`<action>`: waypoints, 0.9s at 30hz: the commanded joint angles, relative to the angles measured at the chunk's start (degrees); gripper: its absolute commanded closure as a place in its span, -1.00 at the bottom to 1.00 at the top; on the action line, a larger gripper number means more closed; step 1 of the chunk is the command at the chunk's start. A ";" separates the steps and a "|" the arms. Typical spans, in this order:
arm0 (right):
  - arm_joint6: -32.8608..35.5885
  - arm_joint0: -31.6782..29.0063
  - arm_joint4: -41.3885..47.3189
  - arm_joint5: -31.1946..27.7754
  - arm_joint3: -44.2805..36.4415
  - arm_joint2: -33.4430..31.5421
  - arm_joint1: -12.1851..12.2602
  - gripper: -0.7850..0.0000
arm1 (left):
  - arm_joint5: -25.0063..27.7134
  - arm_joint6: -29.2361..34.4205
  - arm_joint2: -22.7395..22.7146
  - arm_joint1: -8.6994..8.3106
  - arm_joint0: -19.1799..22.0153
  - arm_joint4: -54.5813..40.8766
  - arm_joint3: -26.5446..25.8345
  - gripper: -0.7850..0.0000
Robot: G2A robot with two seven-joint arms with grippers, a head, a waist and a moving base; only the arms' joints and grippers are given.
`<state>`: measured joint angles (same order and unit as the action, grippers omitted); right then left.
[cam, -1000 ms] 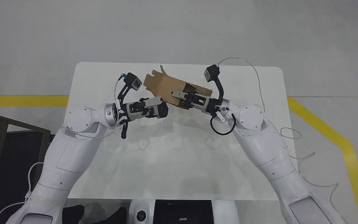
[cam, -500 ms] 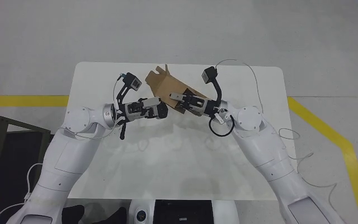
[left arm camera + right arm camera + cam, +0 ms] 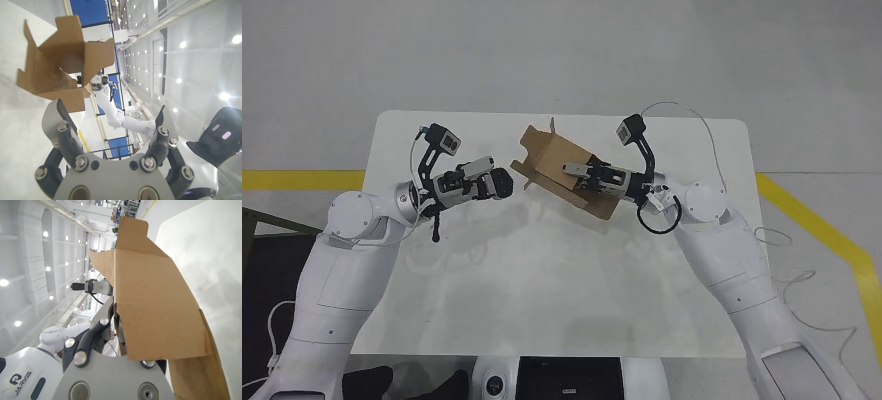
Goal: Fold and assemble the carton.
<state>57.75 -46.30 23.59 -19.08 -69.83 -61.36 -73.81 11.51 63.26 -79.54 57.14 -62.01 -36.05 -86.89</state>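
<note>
A brown carton [image 3: 560, 172], partly unfolded with its flaps sticking out, is held tilted above the white table [image 3: 542, 290]. My right gripper [image 3: 580, 174] is shut on one wall of the carton [image 3: 151, 306] from the right; one finger [image 3: 105, 330] shows beside the cardboard edge and the other is hidden behind the panel. My left gripper [image 3: 502, 184] is open and holds nothing, just left of the carton's near flaps, with a small gap to them. In the left wrist view the carton's open end [image 3: 56, 62] is up and to the left, above the left pad.
The table's front edge [image 3: 542, 352] lies near the robot. A yellow floor line [image 3: 302, 180] runs past both sides of the table. A thin cable [image 3: 697, 125] loops over the table's back right corner.
My left gripper has drawn back to the left, away from the carton. The right gripper has shifted the carton slightly right and turned it.
</note>
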 commanded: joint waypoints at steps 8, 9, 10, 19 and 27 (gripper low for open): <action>14.17 2.30 5.22 -1.26 3.53 -2.35 0.91 1.00 | -0.47 -0.65 -3.46 -0.56 -2.78 -0.41 0.81 -1.00; 15.54 2.41 5.80 -1.40 3.56 -2.34 0.95 1.00 | -0.65 -1.03 -3.36 -0.51 -3.00 -0.83 0.74 -1.00; 16.54 2.50 6.32 -1.55 3.55 -2.32 0.98 1.00 | -0.78 -1.27 -3.14 -0.45 -3.15 -1.23 0.54 -1.00; 20.26 2.27 10.38 -1.91 3.13 -1.18 0.78 1.00 | 0.10 -1.90 0.21 0.09 -3.88 -0.10 -0.56 -1.00; 20.77 2.22 11.23 -2.14 3.28 0.41 0.46 1.00 | 0.34 -3.48 2.62 0.77 -3.49 -2.24 -1.75 -1.00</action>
<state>78.58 -44.05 34.85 -21.19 -66.58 -61.21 -73.30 11.80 60.02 -77.28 57.80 -65.65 -37.78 -88.40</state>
